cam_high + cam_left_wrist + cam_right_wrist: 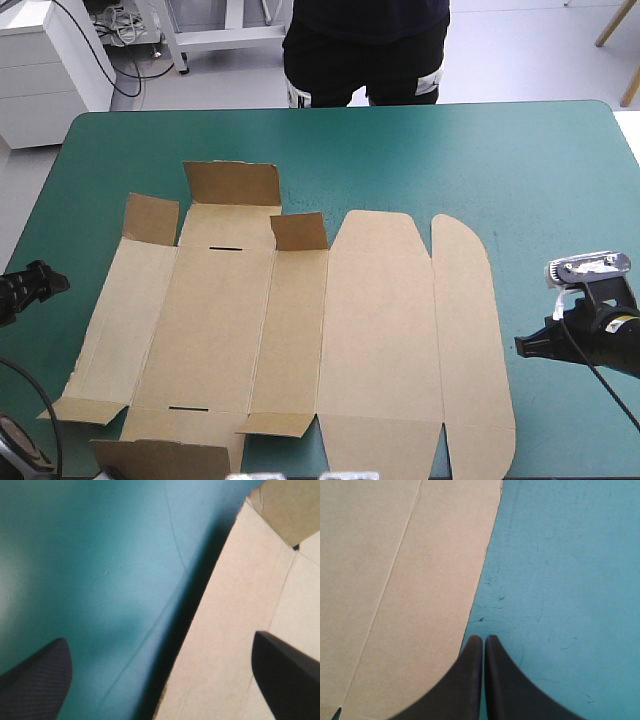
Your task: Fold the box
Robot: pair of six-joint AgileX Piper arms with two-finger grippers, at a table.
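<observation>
At lower right the right gripper, closed to a point, sits near the rounded lid flap of the box; at the left edge the left gripper stands wide open just beside its side panel. The box lies flat mid-frame on the table, only small flaps at the upper and lower edges of its left part tilted up. I judge the left should pinch that panel's edge and raise it along the crease while the right pins the base.

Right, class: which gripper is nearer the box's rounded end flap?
Right. The right gripper hangs just beside the outer edge of the rounded flap; the left gripper is beyond the opposite edge of the box.
</observation>
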